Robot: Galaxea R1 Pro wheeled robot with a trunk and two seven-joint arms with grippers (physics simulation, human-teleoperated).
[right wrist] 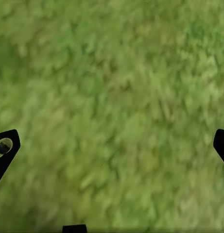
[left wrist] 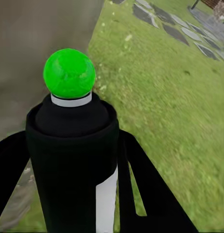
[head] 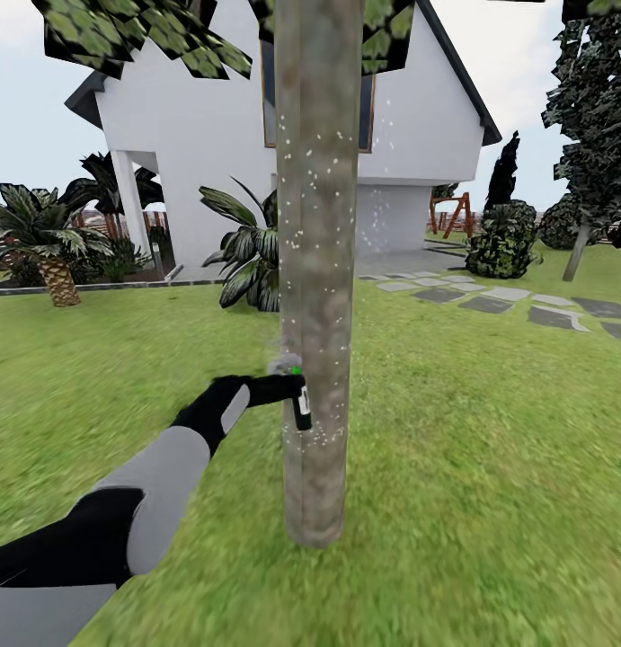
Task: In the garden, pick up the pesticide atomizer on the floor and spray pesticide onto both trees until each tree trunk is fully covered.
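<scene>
Looking fwd in the head view: the left gripper [head: 288, 390], black, at the end of a grey-and-black arm, is clamped round the small near-black cylindrical pesticide atomizer [head: 302, 406]. The bottle's long axis runs roughly vertical, its green top up, right against the thick mottled grey-brown tree trunk [head: 317, 270]. White specks dot the bark from gripper height upward. Green lawn [head: 490, 449] lies open to both sides of the trunk and toward the camera. Grey stepping stones [head: 490, 301] lie well off to the right, a white gabled house [head: 211, 135] stands behind, and a short palm-like plant [head: 45, 238] far left.

Left wrist view: the atomizer [left wrist: 73, 160] sits between the two black fingers [left wrist: 141, 189], which grip its sides; its round green cap [left wrist: 69, 73] points away from the camera, trunk [left wrist: 39, 43] beside it, grass past that.

Right wrist view: the right gripper [right wrist: 112, 145] is spread wide, holding nothing, fingertips [right wrist: 4, 148] at opposite edges over blurred grass [right wrist: 112, 97].
</scene>
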